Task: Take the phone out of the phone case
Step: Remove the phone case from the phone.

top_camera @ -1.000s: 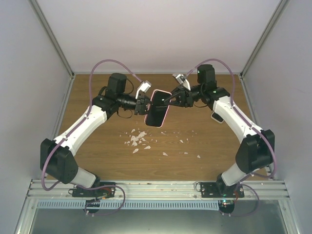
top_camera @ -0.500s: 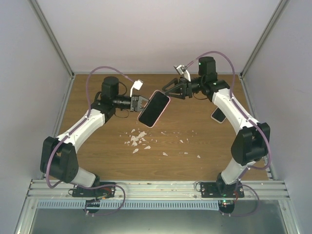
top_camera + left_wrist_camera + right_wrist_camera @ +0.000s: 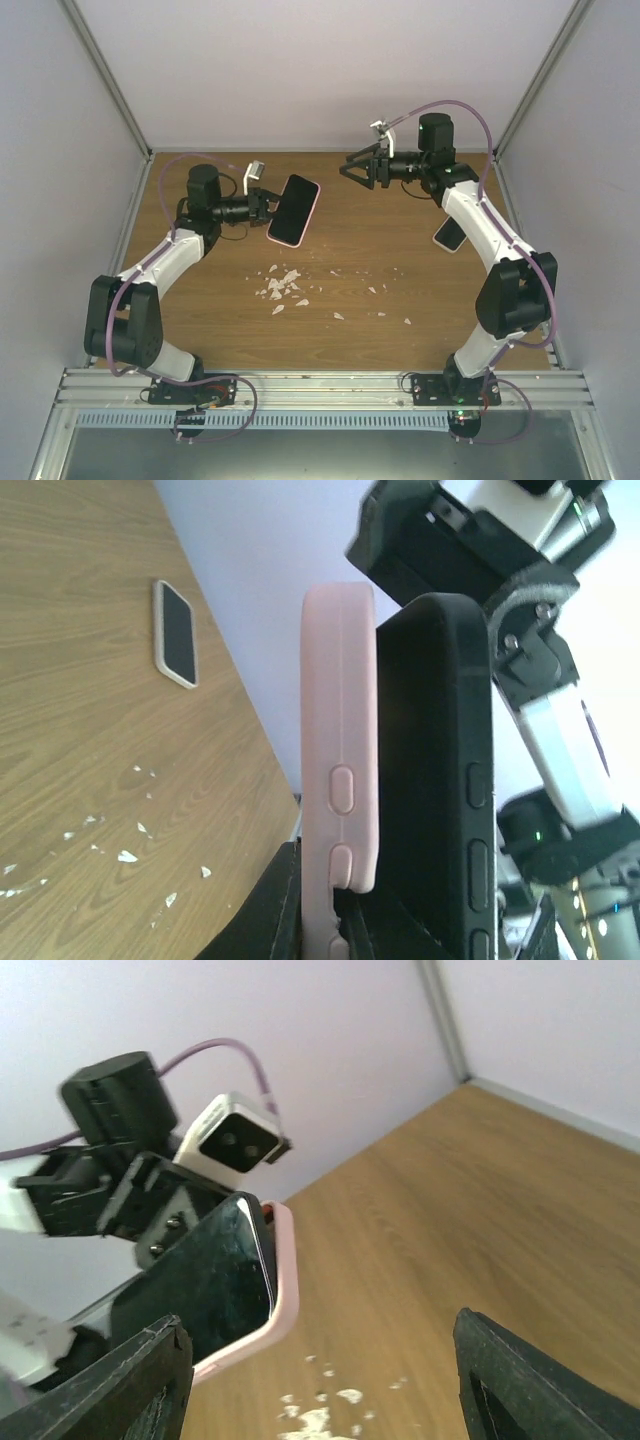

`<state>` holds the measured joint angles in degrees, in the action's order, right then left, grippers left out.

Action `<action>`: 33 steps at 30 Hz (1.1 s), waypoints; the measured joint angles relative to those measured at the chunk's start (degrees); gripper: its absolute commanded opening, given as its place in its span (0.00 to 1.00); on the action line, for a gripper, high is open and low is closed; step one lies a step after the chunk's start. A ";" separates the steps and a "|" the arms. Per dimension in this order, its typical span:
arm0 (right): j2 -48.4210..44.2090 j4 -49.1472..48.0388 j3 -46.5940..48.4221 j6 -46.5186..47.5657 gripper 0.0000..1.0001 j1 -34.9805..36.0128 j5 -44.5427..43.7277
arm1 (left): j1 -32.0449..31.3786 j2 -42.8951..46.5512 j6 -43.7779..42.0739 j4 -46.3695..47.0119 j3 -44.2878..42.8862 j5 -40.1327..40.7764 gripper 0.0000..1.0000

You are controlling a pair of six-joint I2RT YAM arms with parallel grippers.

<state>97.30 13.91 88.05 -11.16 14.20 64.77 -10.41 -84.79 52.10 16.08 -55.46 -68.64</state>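
Observation:
My left gripper (image 3: 262, 203) is shut on the pink phone case (image 3: 312, 205) and holds it above the table at the left of centre. The black phone (image 3: 292, 210) still sits in the case. In the left wrist view the phone (image 3: 440, 780) stands lifted off the case (image 3: 340, 780) along one long edge, with a dark gap between them. My right gripper (image 3: 358, 168) hangs open to the right of the phone, apart from it, with nothing between its fingers. From the right wrist, the phone screen (image 3: 190, 1300) and the pink rim (image 3: 288, 1280) lie beyond the open right gripper (image 3: 320, 1390).
A second phone in a pale case (image 3: 449, 236) lies on the wooden table (image 3: 400, 290) under the right arm, also visible as that phone (image 3: 175, 632) from the left wrist. White crumbs (image 3: 285, 285) are scattered mid-table. Grey walls close in three sides.
The right gripper let go of the phone, opened and drew away toward the far wall. The left arm carried the case and phone leftward.

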 measured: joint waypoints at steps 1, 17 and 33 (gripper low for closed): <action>-0.04 -0.04 -0.13 0.24 0.72 0.09 -2.19 | 0.48 -0.24 0.63 -0.55 -0.04 0.79 0.00; -4.11 0.31 -0.70 12.90 0.72 12.83 -33.90 | 3.61 -3.04 8.00 -18.12 -4.31 15.30 0.00; -3.69 0.46 -0.96 27.10 0.71 32.11 -53.57 | 4.48 -3.34 10.56 -26.32 -6.47 21.40 0.00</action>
<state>93.60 14.37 87.09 15.94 46.30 11.20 -5.93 -88.14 62.65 -10.24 -61.93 -47.24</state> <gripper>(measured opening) 0.708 0.088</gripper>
